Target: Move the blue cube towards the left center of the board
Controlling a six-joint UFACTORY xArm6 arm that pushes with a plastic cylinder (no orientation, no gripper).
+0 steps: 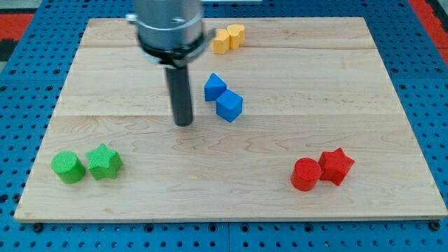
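Two blue blocks sit close together just above the board's middle: a blue cube [229, 106] and, touching its upper left, a second blue block [214, 87] of a less clear shape. My tip [183, 123] rests on the board to the left of the blue cube, about a block's width away and slightly lower. The dark rod rises from it to the grey arm head [168, 28] at the view's top. The tip touches no block.
Two yellow blocks [228, 37] sit at the top centre. A green cylinder [68, 167] and a green star [104, 162] sit at the bottom left. A red cylinder [305, 174] and a red star [336, 166] sit at the bottom right. The wooden board [336, 84] lies on a blue pegboard.
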